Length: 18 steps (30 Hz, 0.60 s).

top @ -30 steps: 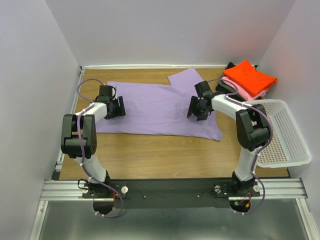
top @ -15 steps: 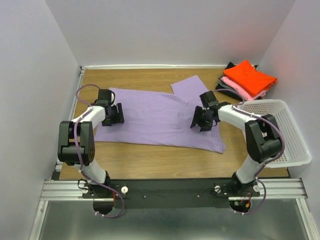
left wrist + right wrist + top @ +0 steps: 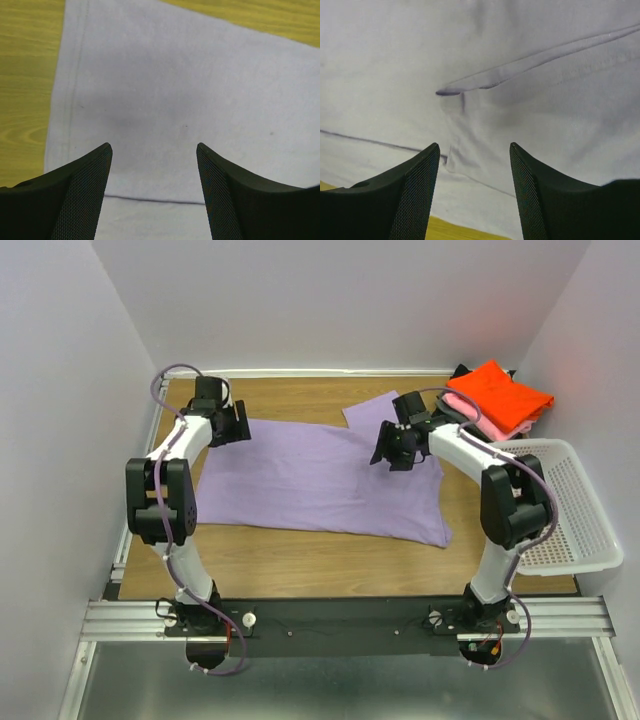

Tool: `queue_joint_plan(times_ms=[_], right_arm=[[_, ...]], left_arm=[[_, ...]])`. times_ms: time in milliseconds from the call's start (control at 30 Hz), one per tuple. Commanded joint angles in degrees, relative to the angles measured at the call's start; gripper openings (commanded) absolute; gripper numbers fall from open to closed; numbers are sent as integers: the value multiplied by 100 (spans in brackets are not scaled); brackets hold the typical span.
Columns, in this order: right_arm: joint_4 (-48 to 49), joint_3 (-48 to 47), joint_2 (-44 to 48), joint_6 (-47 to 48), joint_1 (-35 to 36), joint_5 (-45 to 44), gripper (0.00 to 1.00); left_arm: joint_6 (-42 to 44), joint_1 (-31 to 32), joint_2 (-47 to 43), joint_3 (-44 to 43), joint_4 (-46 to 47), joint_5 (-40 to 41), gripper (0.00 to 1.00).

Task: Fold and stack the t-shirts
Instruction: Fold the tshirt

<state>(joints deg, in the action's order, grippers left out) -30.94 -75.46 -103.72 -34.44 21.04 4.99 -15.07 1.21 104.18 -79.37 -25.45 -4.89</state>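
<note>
The large lavender-purple t-shirt (image 3: pixel 310 475) lies spread flat on the wooden table, one sleeve pointing to the far right. My left gripper (image 3: pixel 232 424) is open above the shirt's far left corner; in the left wrist view its jaws stand apart over the cloth (image 3: pixel 165 100) near a hem. My right gripper (image 3: pixel 393 450) is open above the shirt's far right part; in the right wrist view it hovers over a fold of cloth (image 3: pixel 520 75). A folded orange-red shirt (image 3: pixel 500 392) lies on a pink one (image 3: pixel 480 417) and a dark grey one (image 3: pixel 450 412) at the far right.
A white plastic mesh basket (image 3: pixel 565 510) stands at the right table edge, beside the right arm. White walls close in the table on the left, back and right. Bare wood (image 3: pixel 300 560) runs along the near side.
Both grippers moved towards the far side of the shirt, the left one to its far left corner. The shirt now lies flatter, its near edge slightly nearer the front than at first.
</note>
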Motion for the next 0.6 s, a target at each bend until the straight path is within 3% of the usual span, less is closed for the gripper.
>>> queue_joint_plan(times_ms=[0,200,567], right_arm=[[-114,-250,-745,113,6,-270,66],[-97,-250,-1062,244,6,-455,66],[-105,1041,-509,200,14,-359,64]], left_arm=[[4,19,524,27,101,-337,76],[153,2,630,650,278,-92,76],[-93,-235,314,1512,129,23,76]])
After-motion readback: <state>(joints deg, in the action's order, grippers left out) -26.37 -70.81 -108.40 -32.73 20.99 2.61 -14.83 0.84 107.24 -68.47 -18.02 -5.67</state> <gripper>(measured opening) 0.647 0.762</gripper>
